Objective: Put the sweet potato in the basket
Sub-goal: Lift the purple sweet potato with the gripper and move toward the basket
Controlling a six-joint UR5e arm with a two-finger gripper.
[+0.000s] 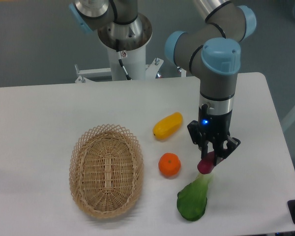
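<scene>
Jaws (212,156) look clamped on the sweet potato (205,165), just above the leafy green (192,200), well right of the basket (106,170). I judge it light, firm, smooth; gripping mid-body beats those tapered ends.

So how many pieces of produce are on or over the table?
4: yellow fruit mid-table, orange right of the basket, green vegetable at front, sweet potato in the gripper.

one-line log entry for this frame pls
phase: grasp | pincer: shut on sweet potato, above leafy green | basket: empty, left of orange | placed: no
</scene>
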